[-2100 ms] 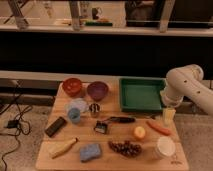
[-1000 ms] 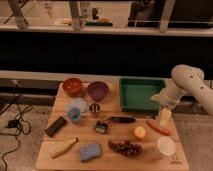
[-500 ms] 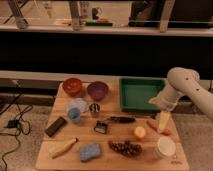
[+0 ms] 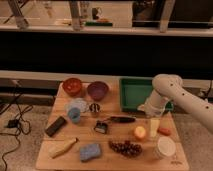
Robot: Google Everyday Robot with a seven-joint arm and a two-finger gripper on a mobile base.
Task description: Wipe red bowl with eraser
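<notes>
A light wooden desk is standing on a pale speckled floor, in front of a low wall with a wide dark band across it. Metal frame posts are rising above that band, and black cables are trailing over the floor to the desk's left. The red bowl is sitting at the desk's far left corner. It is small, round and orange-red, standing upright, just beside a purple bowl of about the same size. The eraser, a flat black rectangular block longer than it is wide, is lying at an angle near the left edge. It is lying well apart from the red bowl and nearer the front. A green tray is occupying the far right part of the desk. Between these things a blue cup, a small metal cup and a dark-handled tool are resting. Along the front are lying a yellow banana, a blue sponge, a bunch of dark grapes and a white round container. A white robot arm is reaching in from the right. Its hand is hanging at the tray's front edge, far from both eraser and red bowl, released and grasping nothing.
</notes>
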